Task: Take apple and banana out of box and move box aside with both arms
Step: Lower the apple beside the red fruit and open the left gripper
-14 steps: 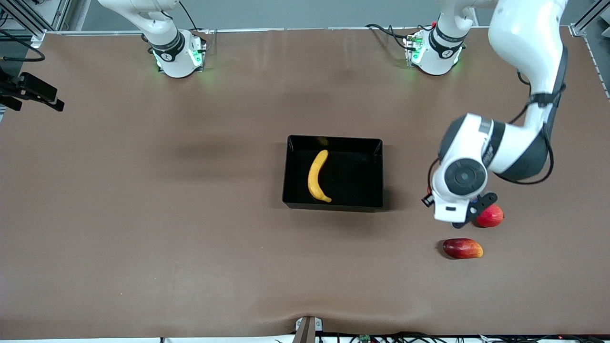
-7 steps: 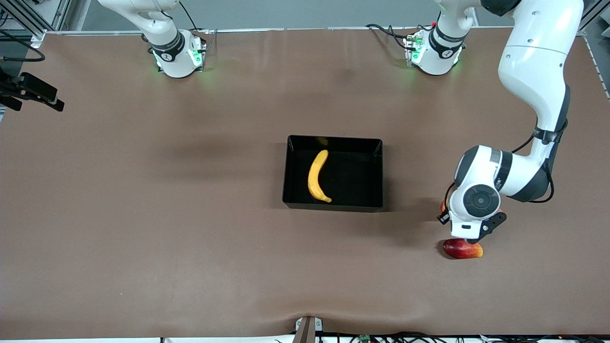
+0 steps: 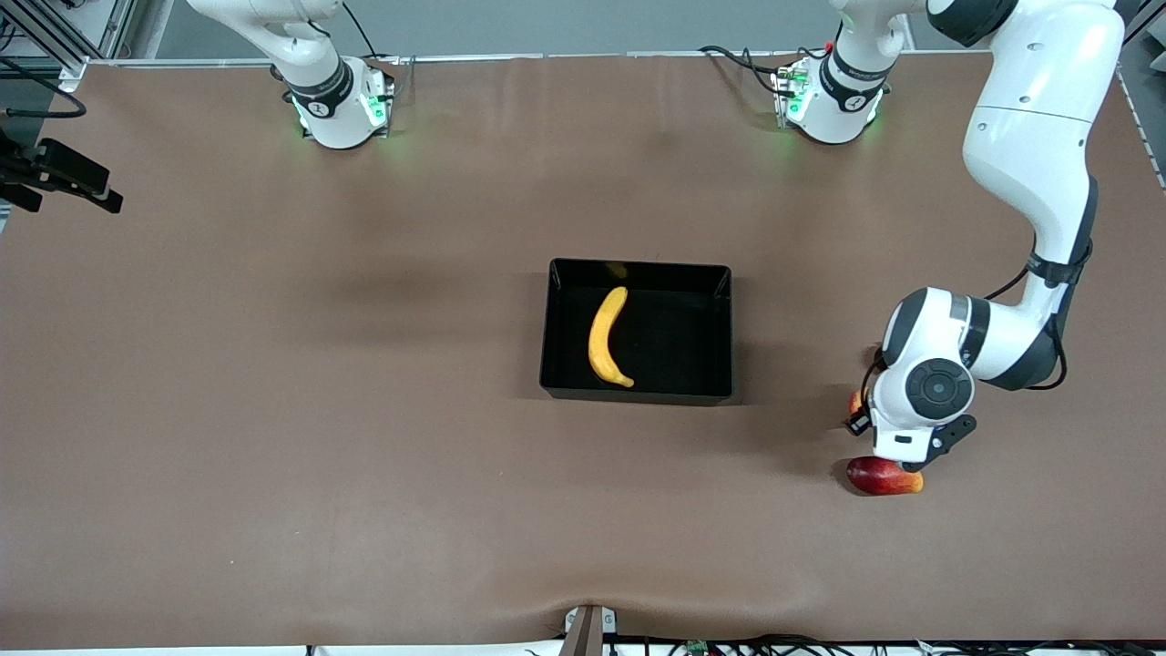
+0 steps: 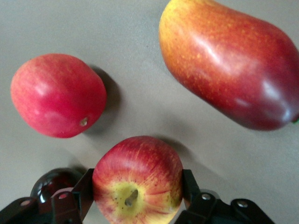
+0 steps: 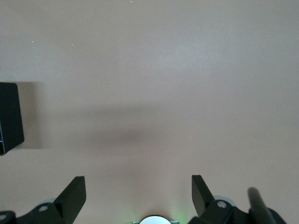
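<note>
The banana [image 3: 608, 337] lies in the black box [image 3: 720, 337] at the table's middle. The apple [image 4: 138, 182], red with yellow streaks, stands on the table by the left arm's end, partly showing in the front view beside the left wrist [image 3: 920, 401]. My left gripper [image 4: 138, 189] is low over the table and shut on the apple, one finger against each side. My right gripper [image 5: 138, 196] is open and empty above bare table, with a corner of the box [image 5: 9, 116] at the view's edge. It is at the left edge of the front view.
A uniformly red round fruit [image 4: 58, 95] and a dark-red mango [image 4: 231, 60] lie close beside the apple. In the front view the mango [image 3: 884, 476] lies nearer the camera than the left wrist, and the apple peeks out beside it.
The left arm has swung toward its end of the table and come down over the fruits; its wrist now covers the red fruit. The banana, box and mango have not moved.
</note>
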Motion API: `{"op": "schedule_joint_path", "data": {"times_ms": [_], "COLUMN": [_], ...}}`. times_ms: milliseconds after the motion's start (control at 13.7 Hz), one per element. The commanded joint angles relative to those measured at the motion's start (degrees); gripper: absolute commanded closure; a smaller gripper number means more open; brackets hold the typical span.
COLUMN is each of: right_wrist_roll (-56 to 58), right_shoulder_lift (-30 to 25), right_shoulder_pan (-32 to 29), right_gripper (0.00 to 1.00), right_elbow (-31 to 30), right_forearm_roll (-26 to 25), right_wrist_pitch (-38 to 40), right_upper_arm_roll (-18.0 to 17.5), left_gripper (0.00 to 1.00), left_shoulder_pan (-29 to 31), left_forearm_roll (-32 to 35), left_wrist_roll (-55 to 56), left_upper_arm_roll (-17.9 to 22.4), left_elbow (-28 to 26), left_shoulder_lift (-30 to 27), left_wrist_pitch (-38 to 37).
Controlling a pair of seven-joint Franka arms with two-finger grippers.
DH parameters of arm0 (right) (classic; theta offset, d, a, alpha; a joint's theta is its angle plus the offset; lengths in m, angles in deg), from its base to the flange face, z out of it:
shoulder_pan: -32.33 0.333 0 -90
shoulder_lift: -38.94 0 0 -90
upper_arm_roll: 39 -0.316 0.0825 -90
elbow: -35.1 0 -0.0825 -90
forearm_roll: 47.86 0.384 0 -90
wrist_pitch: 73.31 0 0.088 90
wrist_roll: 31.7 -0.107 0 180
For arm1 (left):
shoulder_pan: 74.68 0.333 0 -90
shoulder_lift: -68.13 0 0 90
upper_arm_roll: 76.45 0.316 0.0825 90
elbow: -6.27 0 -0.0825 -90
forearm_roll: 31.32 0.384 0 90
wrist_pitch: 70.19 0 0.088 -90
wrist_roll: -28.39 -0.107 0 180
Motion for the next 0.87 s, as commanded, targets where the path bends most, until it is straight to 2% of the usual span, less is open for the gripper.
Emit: {"op": "schedule_joint_path", "data": {"times_ms": [0,73,146,219,291,437,583,802], "right_wrist_roll": [0.2,0.2,0.2,0.2,0.2,0.2,0.2,0.2], "right_shoulder_lift": [0.3,0.3,0.3,0.3,0.3,0.3,0.3,0.3], "right_shoulder_pan": [-1.1,-1.1,-1.1,-1.1,-1.1,-1.1,-1.1,-1.1], "right_gripper": [0.00,0.00,0.00,0.00,0.00,0.00,0.00,0.00], "right_elbow": [0.6,0.6,0.6,0.6,0.6,0.6,0.6,0.6], "right_forearm_roll": [0.9,0.9,0.9,0.9,0.9,0.9,1.0,1.0], "right_wrist_pitch": [0.1,0.1,0.1,0.1,0.1,0.1,0.1,0.1], "right_upper_arm_roll": [-0.7,-0.7,-0.7,-0.6,-0.7,-0.7,-0.7,-0.7], "left_gripper": [1.00,1.00,0.92,0.60,0.01,0.00,0.00,0.00], "left_shoulder_pan": [0.0,0.0,0.0,-0.1,-0.2,-0.2,-0.9,-1.0], "left_forearm_roll": [1.2,1.2,1.2,1.2,1.3,1.2,0.4,-1.3], "left_wrist_roll": [0.0,0.0,-0.2,-0.2,-0.1,0.9,1.8,2.4], "left_upper_arm_roll": [-0.2,-0.2,-0.2,-0.2,-0.2,-0.5,-1.6,-8.6], "left_elbow": [0.0,0.0,0.0,-0.1,-0.2,-0.2,-0.2,0.4], "left_shoulder_lift": [0.5,0.7,1.3,1.8,1.9,1.1,-2.1,-6.5], "left_wrist_pitch": [1.3,1.7,2.4,2.7,2.7,2.4,0.1,-6.5]}}
